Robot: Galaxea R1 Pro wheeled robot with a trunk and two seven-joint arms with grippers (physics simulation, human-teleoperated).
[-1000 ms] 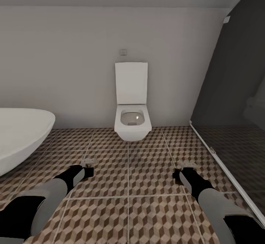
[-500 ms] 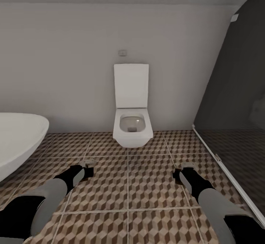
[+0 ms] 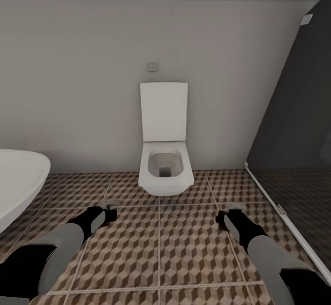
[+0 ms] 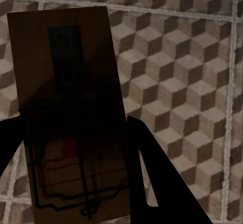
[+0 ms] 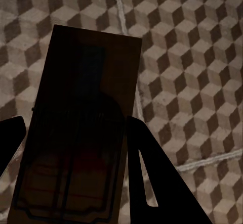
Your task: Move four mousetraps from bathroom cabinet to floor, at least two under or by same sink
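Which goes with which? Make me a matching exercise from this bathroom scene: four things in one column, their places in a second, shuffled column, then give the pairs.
Things:
1. toilet
2. bathtub
3. mousetrap in the left wrist view
4. dark glass panel

Places:
A. at the left edge of the head view
B. held between the fingers of the left gripper
C. against the back wall, lid raised
D. along the right side of the head view

Pairs: 1-C, 2-A, 3-B, 4-D
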